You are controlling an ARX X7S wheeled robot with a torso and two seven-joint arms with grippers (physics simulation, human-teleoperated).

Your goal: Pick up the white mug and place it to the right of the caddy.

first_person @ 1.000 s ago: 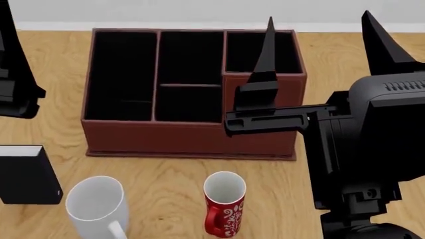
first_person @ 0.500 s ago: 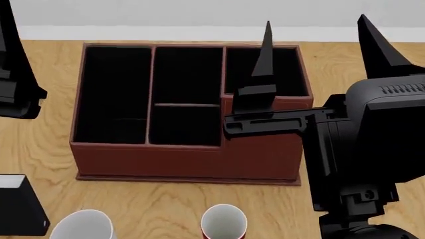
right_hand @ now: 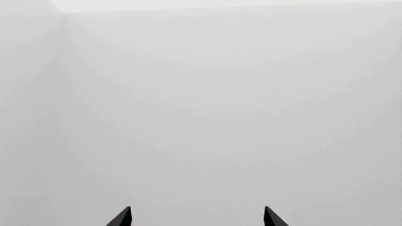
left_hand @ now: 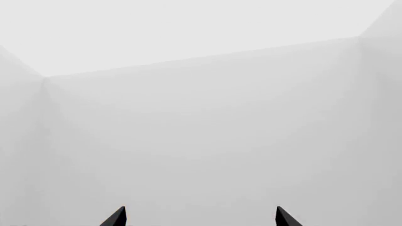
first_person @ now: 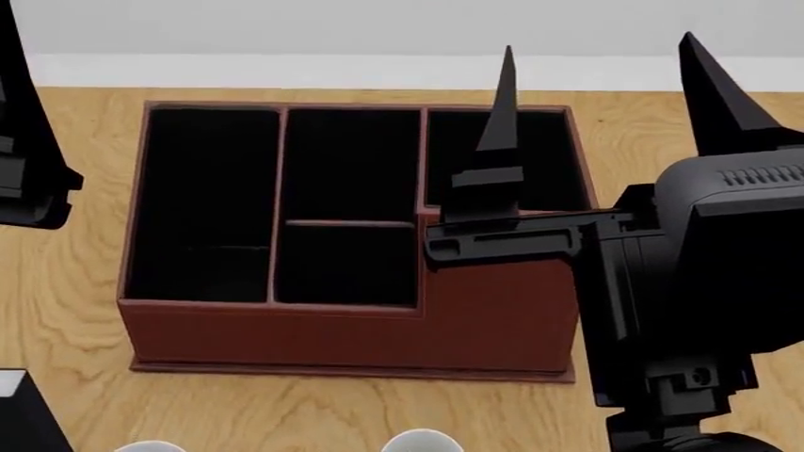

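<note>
Only a sliver of the white mug's [first_person: 151, 447] rim shows at the bottom edge of the head view, left of centre. The caddy [first_person: 352, 339], a reddish-brown box with black-lined compartments, fills the middle of the wooden table. My right gripper [first_person: 598, 47] is raised in front of the caddy's right end, open, fingers pointing up and holding nothing. My left gripper [first_person: 25, 141] hangs at the left edge, partly cut off. Both wrist views face a blank white wall, with the left gripper [left_hand: 199, 216] and the right gripper [right_hand: 196, 215] tips wide apart.
Another mug's white rim [first_person: 421, 441] peeks in at the bottom centre. A small black box [first_person: 19, 419] sits at the bottom left corner. Bare wooden tabletop [first_person: 628, 104] lies right of the caddy, partly hidden by my right arm. A white wall runs behind the table.
The head view has shifted, so the caddy, both mugs and the black box slid down the picture. The mugs are now almost out of view. Both arms hold their poses.
</note>
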